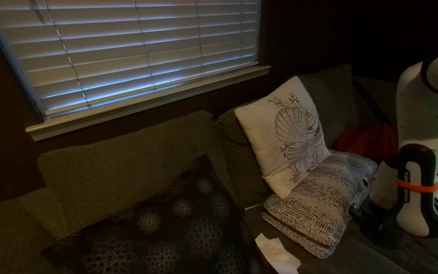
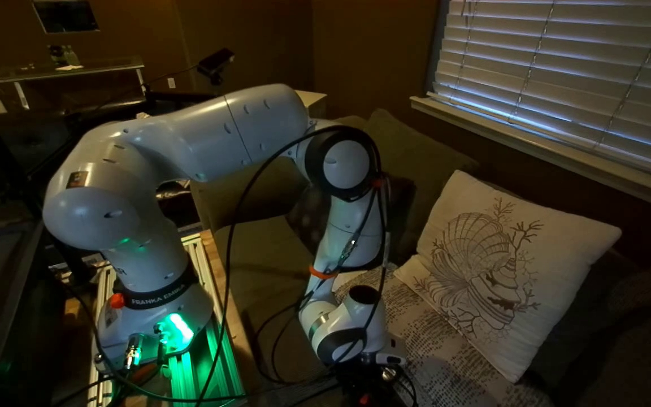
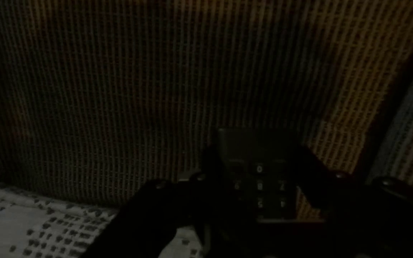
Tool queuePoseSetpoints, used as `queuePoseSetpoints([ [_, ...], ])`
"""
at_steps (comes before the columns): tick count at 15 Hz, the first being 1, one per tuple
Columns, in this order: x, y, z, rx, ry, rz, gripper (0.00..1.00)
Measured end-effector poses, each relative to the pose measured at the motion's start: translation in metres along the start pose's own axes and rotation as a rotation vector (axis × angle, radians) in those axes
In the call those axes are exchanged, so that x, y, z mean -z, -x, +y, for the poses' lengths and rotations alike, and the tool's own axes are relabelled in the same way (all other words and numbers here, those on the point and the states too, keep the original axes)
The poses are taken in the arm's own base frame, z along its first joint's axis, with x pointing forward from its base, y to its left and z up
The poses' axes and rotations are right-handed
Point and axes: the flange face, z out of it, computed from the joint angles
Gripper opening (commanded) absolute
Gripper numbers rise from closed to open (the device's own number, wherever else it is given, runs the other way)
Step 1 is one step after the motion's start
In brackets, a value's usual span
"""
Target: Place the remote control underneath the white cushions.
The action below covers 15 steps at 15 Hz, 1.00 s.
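Tool (image 3: pixel 256 159) tight on remote ctrl (image 3: pixel 259 177) (wrist view) — gap approx. its width

A: Exterior aim?
B: In an exterior view, looks over dark cushion (image 1: pixel 181 234) toward blinds (image 1: pixel 146 49). In an exterior view, faces arm (image 2: pixel 190 138), near. In both exterior views, catches blinds, shell cushion (image 2: pixel 500 271).
A: Wrist?
B: Looks close-up at ribbed fabric (image 3: pixel 120 107).

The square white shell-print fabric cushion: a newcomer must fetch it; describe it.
Below white slatted blinds, find the brownish ribbed-fabric sofa. Against its backrest leans the white cushion; unlike the grey-speckled fabric cushion underneath, it bears a shell drawing.
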Motion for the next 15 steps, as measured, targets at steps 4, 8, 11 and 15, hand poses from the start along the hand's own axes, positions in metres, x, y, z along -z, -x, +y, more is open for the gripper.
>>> queuePoseSetpoints([
  [4, 0.01, -0.012, 0.005, 0.005, 0.013, 0.027, 0.32],
  [8, 0.018, -0.023, 0.006, 0.006, 0.012, 0.06, 0.32],
  [11, 0.024, -0.031, 0.003, -0.009, -0.007, 0.099, 0.32],
  [15, 0.028, -0.034, 0.004, -0.033, -0.047, 0.137, 0.32],
])
